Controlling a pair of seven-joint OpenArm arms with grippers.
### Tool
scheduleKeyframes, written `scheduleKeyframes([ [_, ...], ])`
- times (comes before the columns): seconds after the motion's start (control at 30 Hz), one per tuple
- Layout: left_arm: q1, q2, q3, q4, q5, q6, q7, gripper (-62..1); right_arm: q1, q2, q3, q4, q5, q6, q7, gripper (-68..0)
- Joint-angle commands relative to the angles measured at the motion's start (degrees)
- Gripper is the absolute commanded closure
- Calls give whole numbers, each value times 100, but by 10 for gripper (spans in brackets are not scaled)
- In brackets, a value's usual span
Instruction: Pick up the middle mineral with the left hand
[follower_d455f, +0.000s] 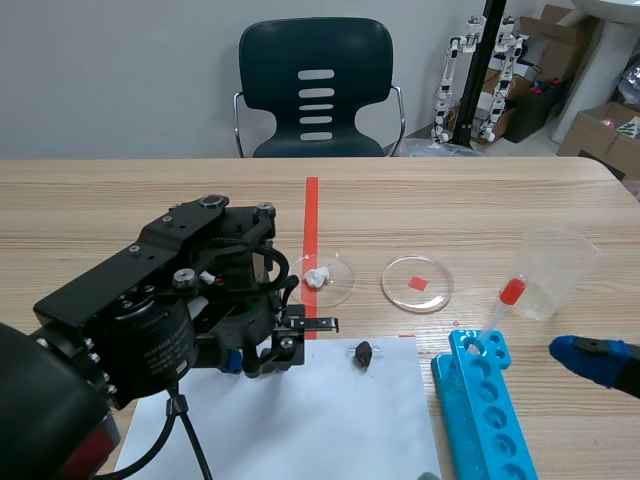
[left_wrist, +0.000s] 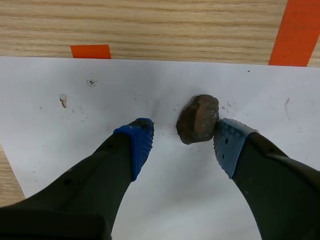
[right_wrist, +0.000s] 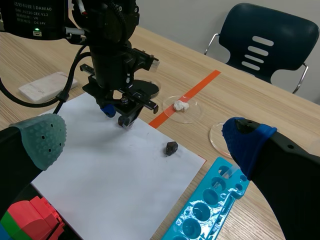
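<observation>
Seen from the left wrist, a brown mineral (left_wrist: 198, 119) lies on the white paper (left_wrist: 125, 85) between the fingers of my left gripper (left_wrist: 181, 136). It touches one blue pad (left_wrist: 226, 144), while a gap separates it from the other pad (left_wrist: 139, 142), so the gripper is open. The scene view shows my left gripper (follower_d455f: 258, 362) low over the paper (follower_d455f: 300, 420), hiding that mineral. A second dark mineral (follower_d455f: 364, 353) lies on the paper to its right. My right gripper (right_wrist: 145, 140) stands open and holds nothing, off to the right near the rack.
Beyond the paper are a petri dish with a white lump (follower_d455f: 322, 277) and another dish with a red square (follower_d455f: 417, 285). A clear cup (follower_d455f: 553, 270), a red-capped dropper (follower_d455f: 505, 300) and a blue tube rack (follower_d455f: 487, 410) stand at the right. A chair (follower_d455f: 316, 90) is across the table.
</observation>
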Motion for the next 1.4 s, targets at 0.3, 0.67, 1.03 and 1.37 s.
scheduleKeyframes([
  [0.3, -63, 79, 9, 48, -4, -7, -151, -287, 22, 26, 15, 66, 66, -2, 105, -679],
  [0.67, -63, 92, 9, 48, -44, -7, -339, -286, 22, 26, 15, 66, 66, -2, 105, -679],
  [1.03, -61, 94, 11, 42, -111, -7, -302, -286, 22, 26, 15, 66, 66, -2, 105, -679],
  [1.37, -63, 94, 11, -68, -197, -7, -439, -284, 22, 26, 15, 66, 66, -2, 105, -679],
])
